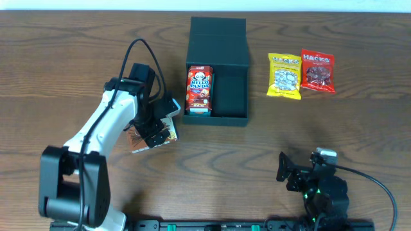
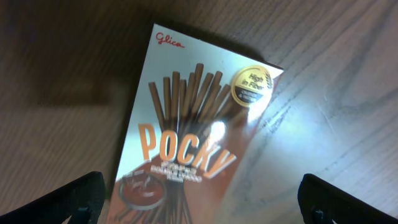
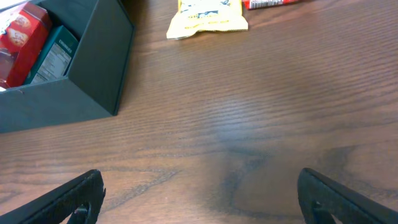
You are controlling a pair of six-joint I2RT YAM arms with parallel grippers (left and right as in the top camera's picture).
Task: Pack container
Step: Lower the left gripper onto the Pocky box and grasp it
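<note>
Though overhead half hides it, the Pocky box [image 2: 186,130] lies between the left gripper's [image 2: 202,196] spread jaws on the wooden table [image 2: 339,74]; the right gripper [image 3: 199,196] gapes too.

Overhead, the left gripper [image 1: 154,131] is covering most of the Pocky box [image 1: 136,142], only its edges peeking out; on the left wrist view its bottom is running off the frame and the small print is blurring out; on the right wrist view the yellow bag [image 3: 208,18] and red bag [image 3: 273,3] are getting chopped by the top edge; the container [image 3: 93,68] is running off the left.
</note>
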